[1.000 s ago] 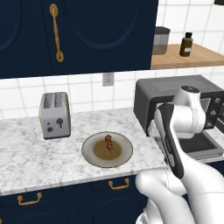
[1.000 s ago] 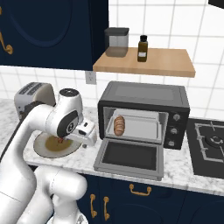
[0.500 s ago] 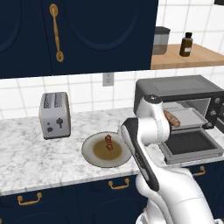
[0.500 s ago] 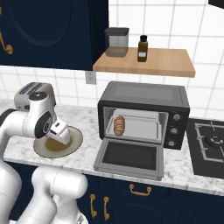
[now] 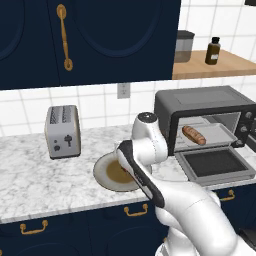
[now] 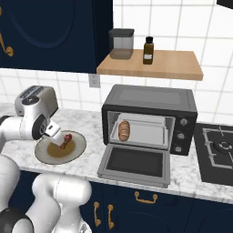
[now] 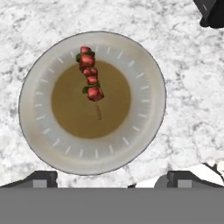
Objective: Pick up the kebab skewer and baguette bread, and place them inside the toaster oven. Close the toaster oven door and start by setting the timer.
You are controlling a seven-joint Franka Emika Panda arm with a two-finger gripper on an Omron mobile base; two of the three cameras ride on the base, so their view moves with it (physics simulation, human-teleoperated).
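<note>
Lighting's flat and even across all three views, so you're not fighting any dim corners. It's rendered, so nothing's blurred or out of focus, and straight lines stay straight right to the edges. Shadows are soft: there's none visible under the plate (image 7: 153,131) in the hand view, and the toaster oven (image 6: 150,119) cavity is lit well enough that you can see inside it. The navy cabinets (image 5: 90,40) read quite dark with only a mild sheen, no real glare. The marble surface (image 5: 30,175) looks bright but isn't blown out. Textures go a bit soft up close.
</note>
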